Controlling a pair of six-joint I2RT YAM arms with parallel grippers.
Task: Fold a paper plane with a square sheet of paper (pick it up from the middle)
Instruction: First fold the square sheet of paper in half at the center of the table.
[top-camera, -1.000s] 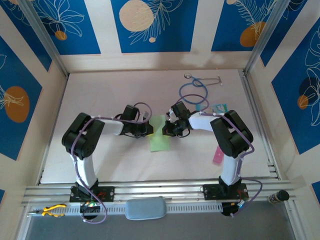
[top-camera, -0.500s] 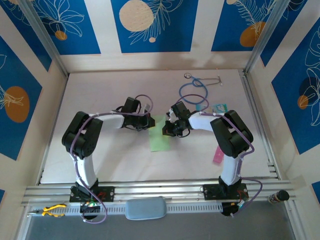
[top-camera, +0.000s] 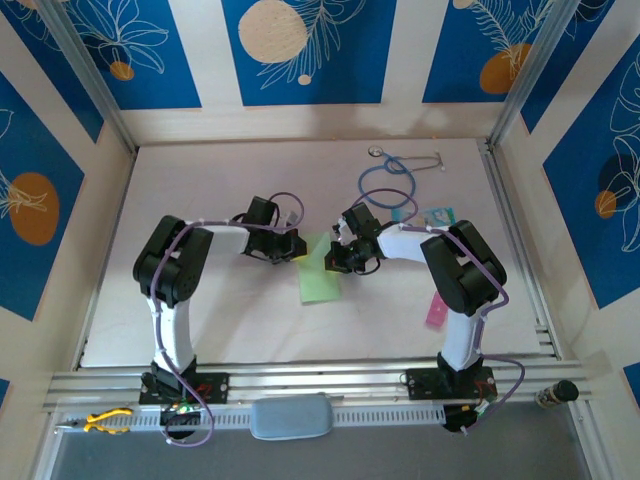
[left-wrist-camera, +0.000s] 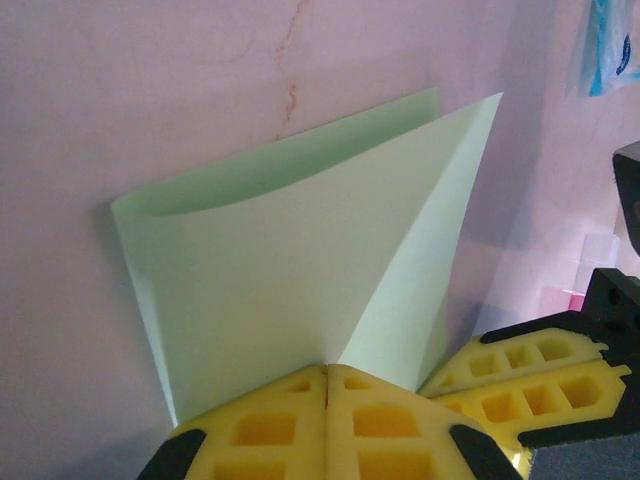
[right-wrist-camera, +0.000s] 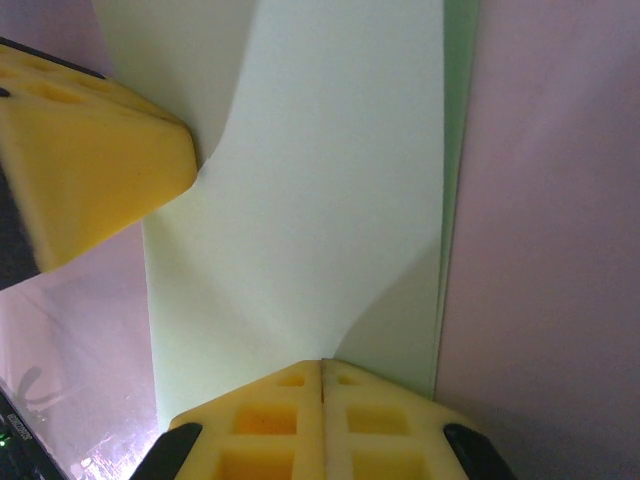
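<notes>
At the middle of the bench (top-camera: 200, 200), the half-folded square sheet of paper (top-camera: 319, 278) is clenched by left gripper (top-camera: 297, 248) and right gripper (top-camera: 333, 262) (layers bowing apart); uneven pulling could tear it or skew the crease.

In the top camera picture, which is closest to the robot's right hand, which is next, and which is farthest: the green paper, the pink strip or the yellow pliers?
1. green paper: mid-table, pinched in the right hand.
2. pink strip: on the right side, beside the right arm.
3. yellow pliers: bottom-left corner, on the rail.
</notes>
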